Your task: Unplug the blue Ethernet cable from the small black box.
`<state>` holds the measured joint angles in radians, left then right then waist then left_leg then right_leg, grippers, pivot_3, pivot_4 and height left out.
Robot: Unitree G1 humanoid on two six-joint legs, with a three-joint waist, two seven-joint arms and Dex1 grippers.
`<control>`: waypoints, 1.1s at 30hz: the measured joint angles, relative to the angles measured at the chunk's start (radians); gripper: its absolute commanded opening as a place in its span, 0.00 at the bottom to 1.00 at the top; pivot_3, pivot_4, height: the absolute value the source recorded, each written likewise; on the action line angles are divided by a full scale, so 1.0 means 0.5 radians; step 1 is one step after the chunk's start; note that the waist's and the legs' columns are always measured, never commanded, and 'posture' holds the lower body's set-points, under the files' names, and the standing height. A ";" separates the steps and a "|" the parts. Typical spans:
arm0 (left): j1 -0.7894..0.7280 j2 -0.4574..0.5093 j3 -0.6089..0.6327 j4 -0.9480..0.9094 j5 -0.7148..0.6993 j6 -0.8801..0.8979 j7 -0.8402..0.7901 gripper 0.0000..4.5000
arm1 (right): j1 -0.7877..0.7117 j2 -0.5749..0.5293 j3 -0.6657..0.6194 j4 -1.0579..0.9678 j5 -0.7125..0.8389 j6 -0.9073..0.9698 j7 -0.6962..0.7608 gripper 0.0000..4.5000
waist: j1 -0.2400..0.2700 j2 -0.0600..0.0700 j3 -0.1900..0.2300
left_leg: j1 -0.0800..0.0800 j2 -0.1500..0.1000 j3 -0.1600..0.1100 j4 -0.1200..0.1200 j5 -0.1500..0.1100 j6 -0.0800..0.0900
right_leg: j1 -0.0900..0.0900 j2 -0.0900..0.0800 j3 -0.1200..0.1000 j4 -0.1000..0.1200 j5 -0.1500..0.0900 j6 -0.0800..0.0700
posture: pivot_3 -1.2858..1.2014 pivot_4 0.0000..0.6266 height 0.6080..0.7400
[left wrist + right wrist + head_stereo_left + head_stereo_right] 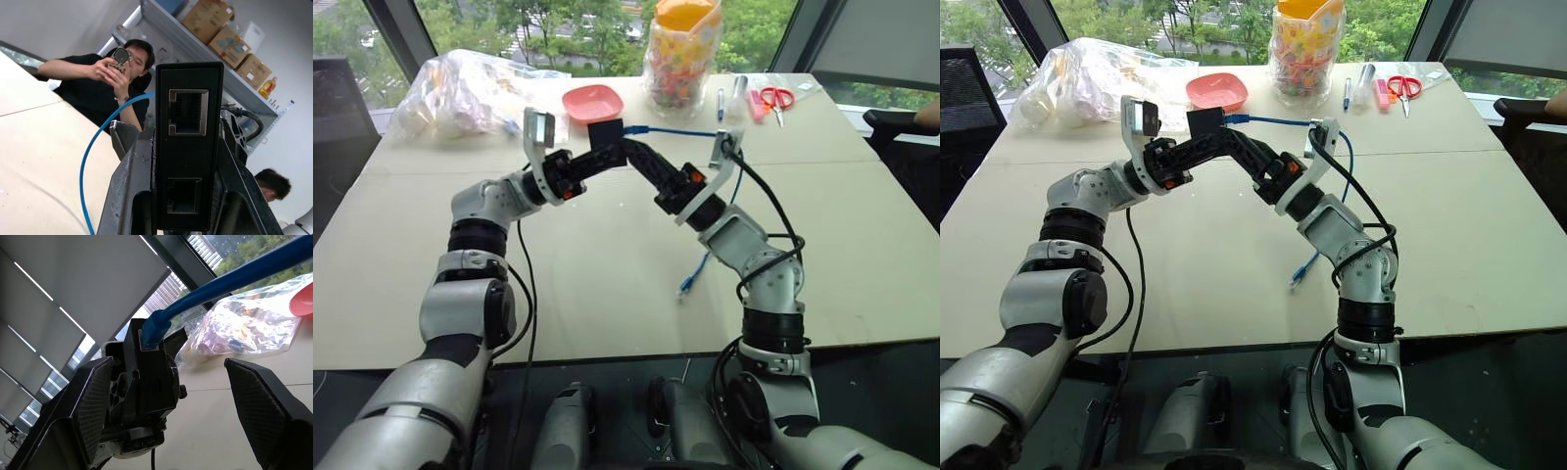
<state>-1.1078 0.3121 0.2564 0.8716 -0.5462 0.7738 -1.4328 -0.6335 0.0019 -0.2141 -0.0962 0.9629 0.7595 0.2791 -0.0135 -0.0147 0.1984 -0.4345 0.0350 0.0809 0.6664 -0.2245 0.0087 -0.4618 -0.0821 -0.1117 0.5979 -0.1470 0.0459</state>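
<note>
- While both arms met above the desk (607, 294) in the left eye view, the left end effector (604, 145) pinched the small black box (606, 134) in the air, with the blue Ethernet cable (677, 131) running from the box's right side past the right arm and down to a loose plug lying on the desk.
- Seen from the right eye, the right end effector (1252, 147) sat just beside the box with its fingers spread, and a pink dish (1217, 91) lay behind.
- From the left wrist, the box stood clamped between the fingers (128, 191), two empty sockets facing out; a person (102, 83) sat beyond.
- From the right wrist, the cable's plug was seated in the box, between the parted fingers (95, 406) and touched by neither.
</note>
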 measured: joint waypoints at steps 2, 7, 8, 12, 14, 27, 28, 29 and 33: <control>0.007 -0.001 -0.001 -0.025 -0.014 0.016 0.001 0.12 | -0.004 0.001 0.000 0.000 0.011 -0.001 -0.010 0.84 | -0.001 0.000 0.000 | 0.000 0.000 0.000 0.000 0.000 0.000 | 0.000 0.000 0.000 0.000 0.000 0.000 | 0.52 0.24 1.00; 0.052 -0.002 -0.016 -0.087 -0.037 0.053 0.004 0.12 | -0.025 0.001 -0.001 0.002 0.029 -0.017 -0.016 0.84 | -0.001 0.000 0.000 | 0.000 0.000 0.000 0.000 0.000 0.000 | 0.000 0.000 0.000 0.000 0.000 0.000 | 0.52 0.24 1.00; 0.062 -0.002 -0.017 -0.097 -0.042 0.054 0.007 0.12 | -0.031 0.001 -0.001 0.003 0.029 -0.023 -0.016 0.84 | -0.001 0.000 0.000 | 0.000 0.000 0.000 0.000 0.000 0.000 | 0.000 0.000 0.000 0.000 0.000 0.000 | 0.52 0.24 1.00; 0.073 -0.002 -0.018 -0.103 -0.052 0.057 0.026 0.12 | -0.034 0.000 -0.002 0.017 0.029 -0.047 -0.016 0.84 | 0.001 0.000 0.000 | 0.000 0.000 0.000 0.000 0.000 0.000 | 0.000 0.000 0.000 -0.001 0.000 0.000 | 0.52 0.24 1.00; 0.074 -0.002 -0.018 -0.117 -0.057 0.061 0.033 0.12 | -0.034 0.000 -0.002 0.026 0.029 -0.052 -0.016 0.79 | 0.001 0.000 0.000 | 0.000 0.000 0.000 0.000 0.000 0.000 | 0.000 0.000 0.000 -0.001 0.000 0.000 | 0.52 0.24 1.00; 0.112 -0.007 -0.037 -0.154 -0.104 0.106 0.059 0.12 | -0.076 0.012 0.022 0.048 0.032 -0.076 0.021 0.01 | 0.000 0.000 0.000 | 0.000 0.000 0.000 0.000 0.000 0.000 | -0.001 0.000 0.000 -0.001 0.000 0.000 | 0.52 0.24 1.00; 0.120 -0.005 -0.037 -0.171 -0.106 0.106 0.063 0.12 | -0.076 0.012 0.023 0.048 0.037 -0.076 0.023 0.01 | 0.000 0.000 0.000 | 0.000 0.000 0.000 0.000 0.000 0.000 | 0.000 0.000 0.000 -0.001 0.000 0.000 | 0.52 0.24 1.00; 0.123 -0.005 -0.037 -0.180 -0.108 0.107 0.066 0.12 | -0.076 0.012 0.023 0.048 0.043 -0.075 0.023 0.01 | 0.001 0.000 0.000 | 0.000 0.000 0.000 0.000 0.000 0.000 | -0.001 0.000 0.000 -0.001 0.000 0.000 | 0.52 0.24 1.00; 0.123 -0.004 -0.042 -0.180 -0.109 0.105 0.087 0.12 | -0.077 0.006 0.009 0.069 0.069 -0.062 0.017 0.01 | 0.000 0.000 0.000 | 0.000 0.000 0.000 0.000 0.000 0.000 | -0.001 0.000 0.000 -0.001 0.000 0.000 | 0.52 0.24 1.00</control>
<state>-1.0461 0.3104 0.2352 0.7815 -0.6006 0.8262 -1.3892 -0.6720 0.0051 -0.2095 -0.0619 0.9976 0.7282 0.2875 -0.0136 -0.0147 0.1984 -0.4347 0.0352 0.0808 0.6662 -0.2246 0.0088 -0.4621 -0.0821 -0.1117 0.5975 -0.1471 0.0460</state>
